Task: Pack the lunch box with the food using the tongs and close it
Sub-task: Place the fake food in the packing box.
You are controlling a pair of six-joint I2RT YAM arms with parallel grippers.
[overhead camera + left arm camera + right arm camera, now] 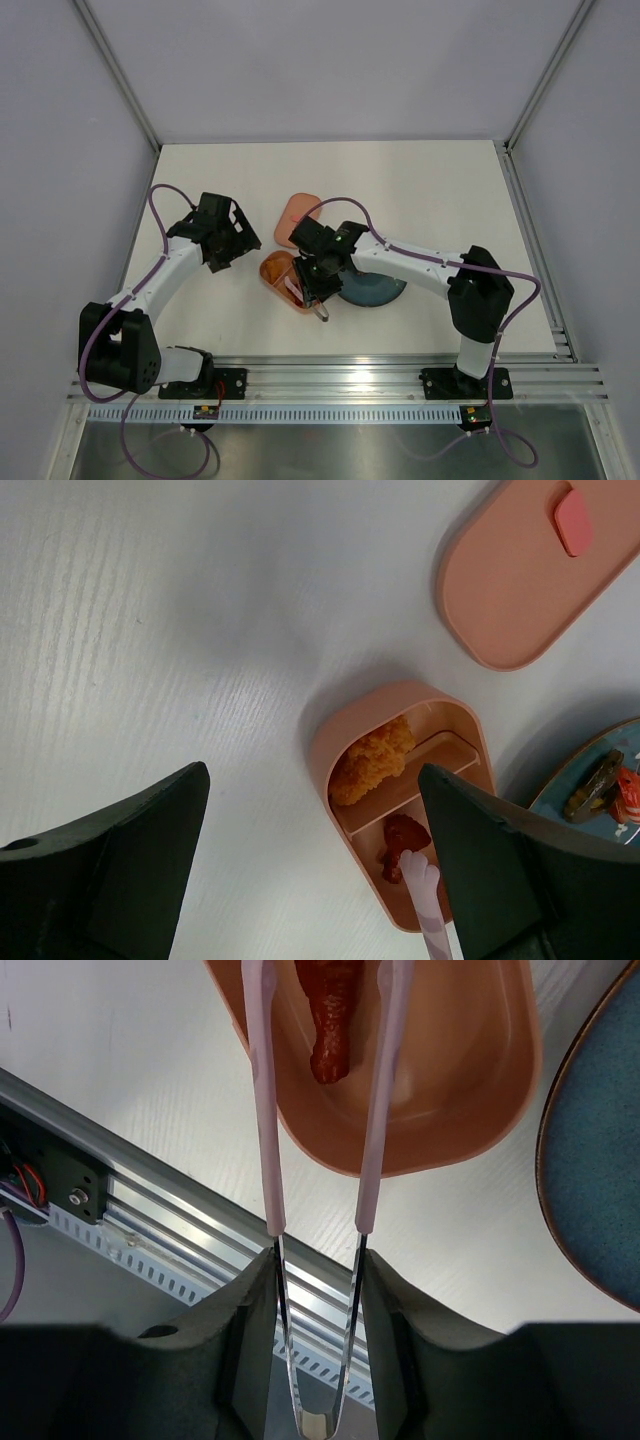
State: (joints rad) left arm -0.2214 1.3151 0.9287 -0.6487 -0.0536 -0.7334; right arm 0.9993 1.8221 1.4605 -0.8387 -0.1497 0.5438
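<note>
Your right gripper clamped the tongs near their hinge, the long arms reaching far-left and parted around a red piece in the lunch box's near compartment. You had the left gripper wide and empty. Just right of the box, nearer the right arm, the plate held a dark piece and a second red piece. You'd see the lid beyond, and an orange piece in the far compartment
</note>
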